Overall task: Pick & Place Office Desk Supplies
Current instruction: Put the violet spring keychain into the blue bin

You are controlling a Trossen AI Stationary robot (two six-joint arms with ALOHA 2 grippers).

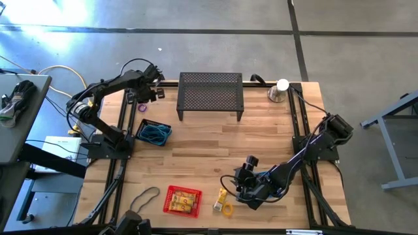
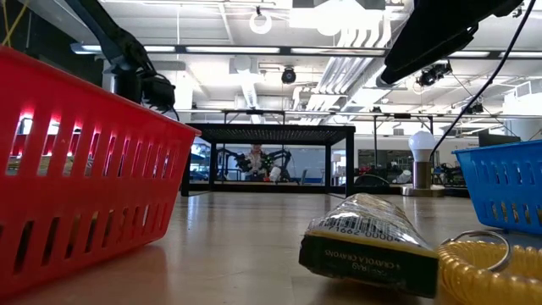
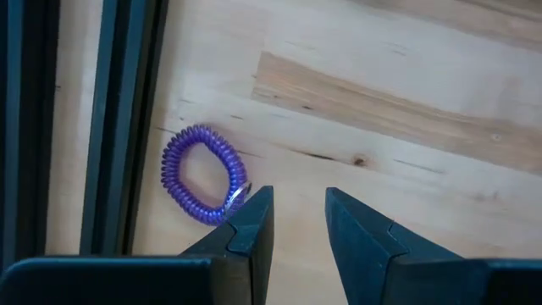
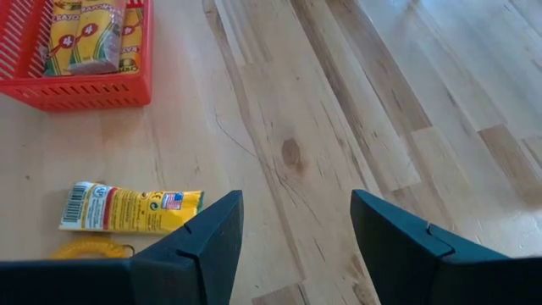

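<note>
Two grippers, both parted and gripping nothing: we are hovering left gripper (image 3: 298, 222) beside purple coil (image 3: 201, 174), right gripper (image 4: 296, 233) near yellow packet (image 4: 129, 209).

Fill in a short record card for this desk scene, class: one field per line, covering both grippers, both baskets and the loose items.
left gripper: open, empty, over bare wood beside the purple coiled wrist ring
right gripper: open, empty, near the yellow crayon pack
red plastic basket: holds yellow crayon boxes
black plastic basket: holds teal band loops
yellow coiled ring: loose on the table, beside the crayon pack
dark band loop: loose, left of the red basket
</note>
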